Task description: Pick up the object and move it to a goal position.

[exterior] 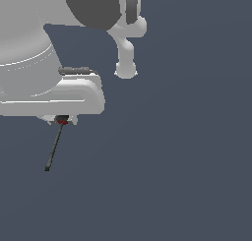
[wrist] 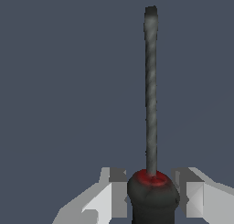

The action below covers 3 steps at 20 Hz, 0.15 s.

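Observation:
The object (exterior: pixel 54 146) is a thin dark grey rod with a red collar where it meets a thicker dark end. In the exterior view it slants down toward that view's left from under the white hand. My gripper (exterior: pixel 61 120) is mostly hidden there by the hand's body. In the wrist view the rod (wrist: pixel 151 95) runs straight away from the gripper (wrist: pixel 153 193). Its thick dark end sits between the two light grey fingers (wrist: pixel 114 193), which press against it on both sides. The gripper is shut on that end.
The robot's large white links (exterior: pixel 29 63) fill the upper part of the exterior view's left. A white rounded link end (exterior: pixel 126 68) hangs near the upper middle. Around the rod there is only a plain dark blue-grey surface (exterior: pixel 172 176).

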{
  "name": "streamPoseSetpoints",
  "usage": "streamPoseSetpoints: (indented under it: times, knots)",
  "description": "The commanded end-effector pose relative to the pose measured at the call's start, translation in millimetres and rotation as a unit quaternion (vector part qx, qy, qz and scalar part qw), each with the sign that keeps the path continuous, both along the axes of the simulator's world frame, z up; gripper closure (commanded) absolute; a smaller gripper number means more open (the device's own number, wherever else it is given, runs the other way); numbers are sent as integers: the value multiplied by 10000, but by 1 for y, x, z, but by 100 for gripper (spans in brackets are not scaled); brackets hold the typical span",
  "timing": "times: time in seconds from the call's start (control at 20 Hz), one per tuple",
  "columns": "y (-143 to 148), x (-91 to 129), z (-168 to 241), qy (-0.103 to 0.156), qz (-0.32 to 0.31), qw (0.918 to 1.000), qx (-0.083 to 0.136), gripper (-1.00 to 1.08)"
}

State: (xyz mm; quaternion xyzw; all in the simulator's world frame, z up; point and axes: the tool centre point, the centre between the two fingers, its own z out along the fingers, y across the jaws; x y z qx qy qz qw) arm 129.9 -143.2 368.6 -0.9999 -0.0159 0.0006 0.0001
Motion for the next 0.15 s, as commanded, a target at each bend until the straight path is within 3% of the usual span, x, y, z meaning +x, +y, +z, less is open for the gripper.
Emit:
streamPoseSetpoints:
  times: [0.0,0.1]
  knots:
    - [0,0,1,-6,1,10000,-1,108]
    - [0,0,1,-6,1,10000,-1,108]
